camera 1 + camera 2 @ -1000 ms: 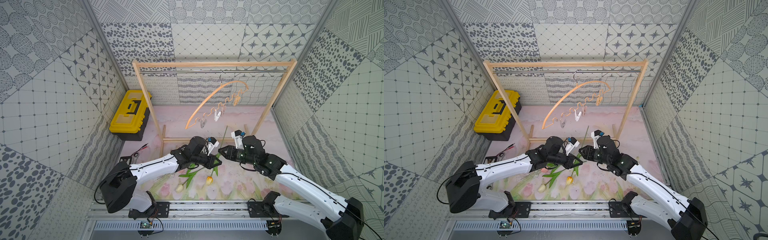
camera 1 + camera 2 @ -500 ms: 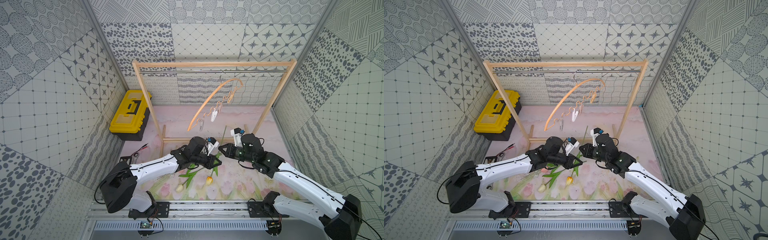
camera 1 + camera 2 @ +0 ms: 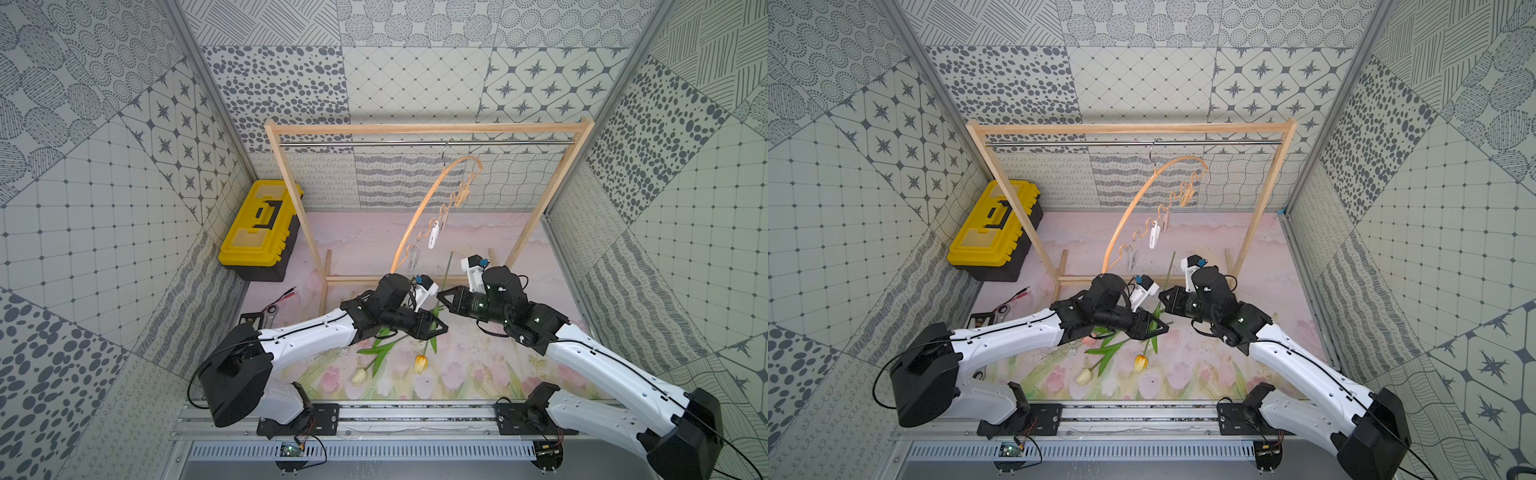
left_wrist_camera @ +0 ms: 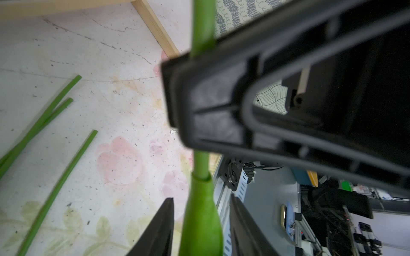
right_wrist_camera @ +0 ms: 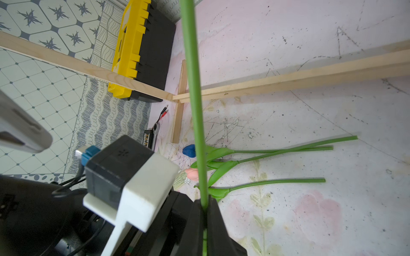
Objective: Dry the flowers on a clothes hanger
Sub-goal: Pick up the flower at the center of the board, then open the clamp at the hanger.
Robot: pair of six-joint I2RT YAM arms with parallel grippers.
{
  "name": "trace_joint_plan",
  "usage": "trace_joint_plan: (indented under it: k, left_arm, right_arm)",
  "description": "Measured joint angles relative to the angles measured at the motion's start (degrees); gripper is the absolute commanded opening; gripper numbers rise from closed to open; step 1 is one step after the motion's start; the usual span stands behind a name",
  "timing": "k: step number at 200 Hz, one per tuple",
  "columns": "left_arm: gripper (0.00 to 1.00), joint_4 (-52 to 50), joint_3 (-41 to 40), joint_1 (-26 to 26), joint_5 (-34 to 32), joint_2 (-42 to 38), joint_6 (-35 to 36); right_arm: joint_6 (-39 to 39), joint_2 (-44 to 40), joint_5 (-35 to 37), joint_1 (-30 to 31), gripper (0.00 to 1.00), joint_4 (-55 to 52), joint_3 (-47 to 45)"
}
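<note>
Tulip stem (image 5: 192,88) in right pincer (image 5: 205,202)

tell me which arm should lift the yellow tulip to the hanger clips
Right. The right gripper is shut on the yellow tulip by its stem, whose free end points up toward the clothes hanger. The left gripper has its jaws open around the stem and is not gripping it.

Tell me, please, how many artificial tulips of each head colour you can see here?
Blue-headed artificial tulip: 1
Pink-headed artificial tulip: 1
Cream-headed artificial tulip: 1
Yellow-headed artificial tulip: 1
Total: 4
</note>
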Motion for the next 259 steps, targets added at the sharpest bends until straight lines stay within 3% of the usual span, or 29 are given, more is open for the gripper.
trace_joint_plan:
  k: [45,72,107,138,188,259]
  left_arm:
    - [0.61,-0.5,-4.4,0.2,-2.1,-6.7,0.0]
    - [0.62,-2.8,-8.2,0.4,-5.3,-11.6,-0.2]
    - [0.63,-8.4,-10.9,1.7,-12.9,-17.4,-1.5]
    - [0.61,-14.8,-7.9,5.9,-20.6,-19.1,-3.1]
    - [0.67,-17.6,3.1,14.2,-23.1,-11.6,-2.3]
    - [0.75,-9.3,21.6,22.9,-8.9,6.5,1.6]
  right_arm:
    - [-2.7,-0.3,-0.9,-7.6,0.0,-4.4,2.7]
    - [-5.7,-0.3,0.6,-8.2,0.0,-6.1,6.8]
    - [-9.3,1.1,1.4,-9.7,0.0,-7.3,11.0]
    - [-11.7,6.1,-1.2,-13.0,0.0,-8.4,16.2]
    - [-14.3,12.2,-7.4,-19.0,0.0,-9.0,21.5]
    - [-20.7,23.8,-16.5,-24.4,0.0,-11.2,36.0]
